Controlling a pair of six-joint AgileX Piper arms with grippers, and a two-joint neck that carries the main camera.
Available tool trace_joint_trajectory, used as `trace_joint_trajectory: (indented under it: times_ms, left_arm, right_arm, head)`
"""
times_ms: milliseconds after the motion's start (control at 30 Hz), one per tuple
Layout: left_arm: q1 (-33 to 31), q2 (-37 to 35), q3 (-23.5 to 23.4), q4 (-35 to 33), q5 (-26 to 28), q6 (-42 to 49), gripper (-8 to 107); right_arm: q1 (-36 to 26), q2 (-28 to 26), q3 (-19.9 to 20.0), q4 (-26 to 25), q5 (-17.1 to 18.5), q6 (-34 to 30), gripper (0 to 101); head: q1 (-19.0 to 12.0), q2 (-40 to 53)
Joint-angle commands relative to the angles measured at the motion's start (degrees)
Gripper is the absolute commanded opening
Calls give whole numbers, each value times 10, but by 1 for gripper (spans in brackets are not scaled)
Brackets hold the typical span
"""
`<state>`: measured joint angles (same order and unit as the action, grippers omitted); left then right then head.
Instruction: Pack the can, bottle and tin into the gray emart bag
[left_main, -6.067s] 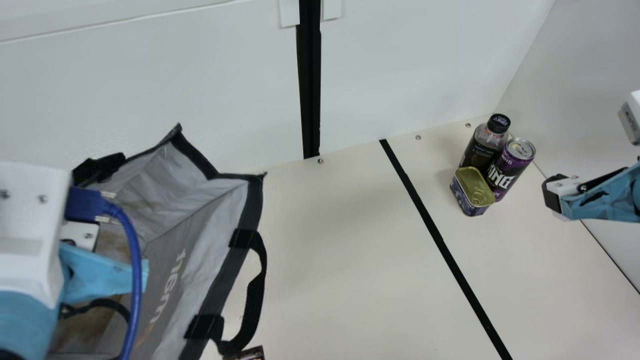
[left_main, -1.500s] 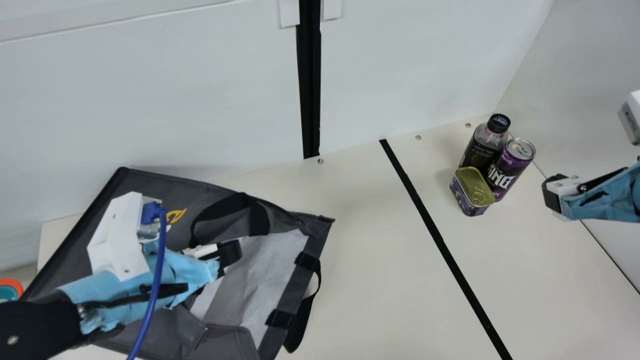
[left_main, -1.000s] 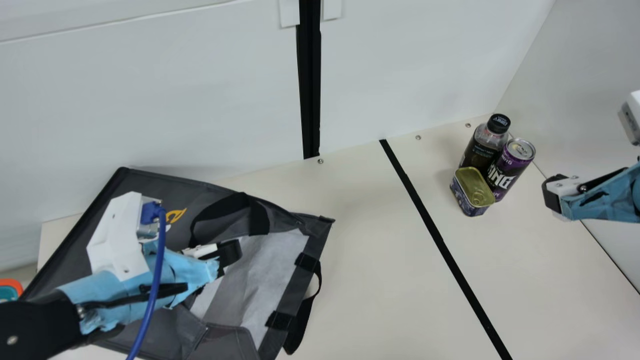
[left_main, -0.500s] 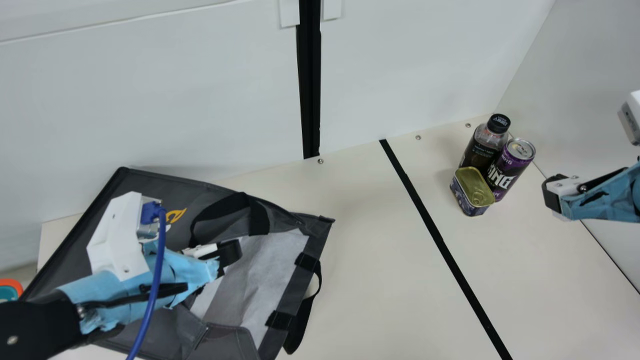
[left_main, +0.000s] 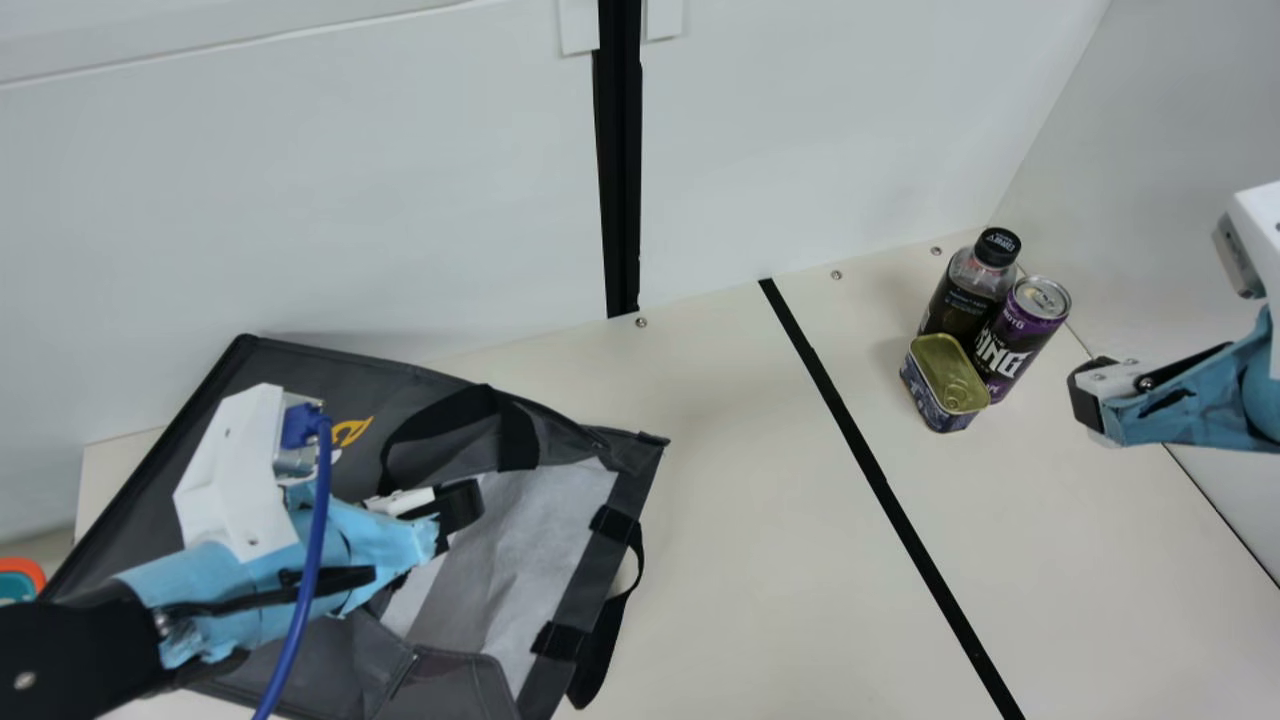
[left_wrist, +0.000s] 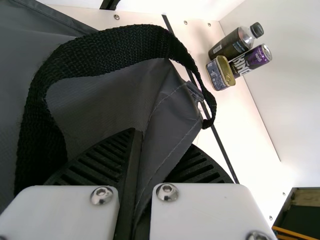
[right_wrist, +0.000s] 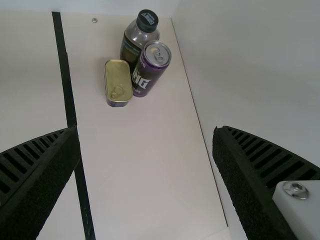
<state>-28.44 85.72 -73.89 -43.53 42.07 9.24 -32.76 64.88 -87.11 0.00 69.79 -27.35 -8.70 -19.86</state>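
Toward the left of the main view my left gripper (left_main: 458, 507) is shut on the gray emart bag (left_main: 290, 385), which leans over with its pale lining facing right. In the left wrist view, bag fabric (left_wrist: 167, 125) runs between the fingers of the left gripper (left_wrist: 142, 165). The bottle (left_main: 965, 290), purple can (left_main: 1018, 335) and tin (left_main: 940, 385) stand upright close together at the back right. My right gripper (left_main: 1085, 400) hangs to their right in the main view. From the right wrist view, the right gripper (right_wrist: 146, 150) is open, the tin (right_wrist: 119, 82) beyond its fingers.
A black tape line (left_main: 880, 480) crosses the cream table (left_main: 740, 520) between bag and items. White walls rise behind and at the right. One black bag handle (left_main: 605, 640) hangs at the bag's right side. An orange-rimmed object (left_main: 22, 575) shows at the left edge.
Compared with the earliest picture, the bag has been tipped over and shifted, and my left gripper has closed on it. Within the last half second my right gripper moved slightly left. The three items stayed put.
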Motion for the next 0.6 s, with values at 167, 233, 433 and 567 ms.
trace_joint_trajectory:
  times_ms: [167, 233, 433, 567]
  left_arm:
    - [0, 0, 0, 0, 0, 0, 10]
    - [0, 0, 0, 0, 0, 0, 10]
    - [0, 0, 0, 0, 0, 0, 10]
    - [0, 0, 0, 0, 0, 0, 10]
  right_arm:
    - [3, 5, 7, -14, 1, 9, 91]
    - [2, 8, 8, -17, 1, 9, 91]
    - [-4, 26, 5, -21, 1, 7, 91]
    - [-10, 44, 0, -18, 1, 5, 91]
  head:
    - [-13, -1]
    - [-13, -1]
    - [-13, -1]
    - [-13, -1]
